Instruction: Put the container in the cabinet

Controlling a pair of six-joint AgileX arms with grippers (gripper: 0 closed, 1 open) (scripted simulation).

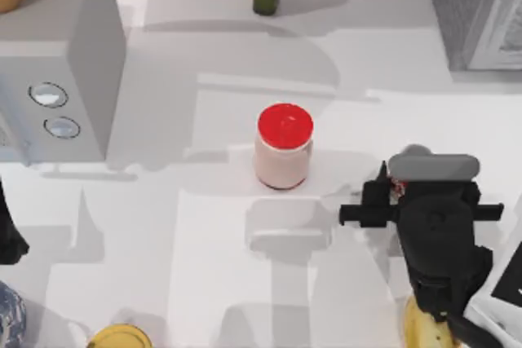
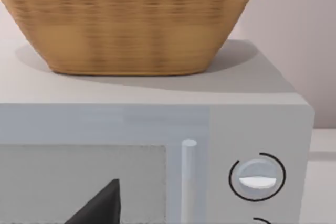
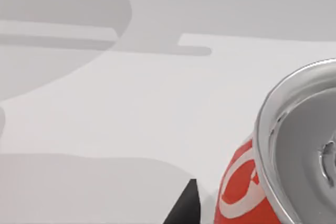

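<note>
— So, which step is in hand?

— The approach, I judge. The right gripper (image 1: 397,193) hangs above the surface near its right edge, about midway between front and back, and the container (image 3: 262,182) sits right beneath it. In the right wrist view the silver top and red band with white lettering are close up, with one dark fingertip (image 3: 185,208) just beside the can but apart from it.

— Are the jaws clamped on it?

— I cannot tell. One fingertip shows beside the can, the other is hidden, so whether they stand apart or together is not visible. From above, the arm covers nearly all of the can; a sliver of red peeks out by the wrist.

— And the cabinet?

— The cabinet (image 1: 477,10) is at the back right corner of the surface, well apart from the can, its paler framed panel facing the front. Whether the door is open I cannot make out.

— The other arm?

— The left gripper (image 2: 100,205) is parked at the left edge, facing the grey box with two knobs (image 1: 61,55), which has a woven basket (image 2: 126,19) on top.

— What does the next move call for?

— Centring the jaws around the can's body, closing squarely so it stays upright, then lifting and carrying it toward the back right corner. The pink jar with red lid (image 1: 284,148) stands near the middle, off that path, so it should not interfere.
</note>
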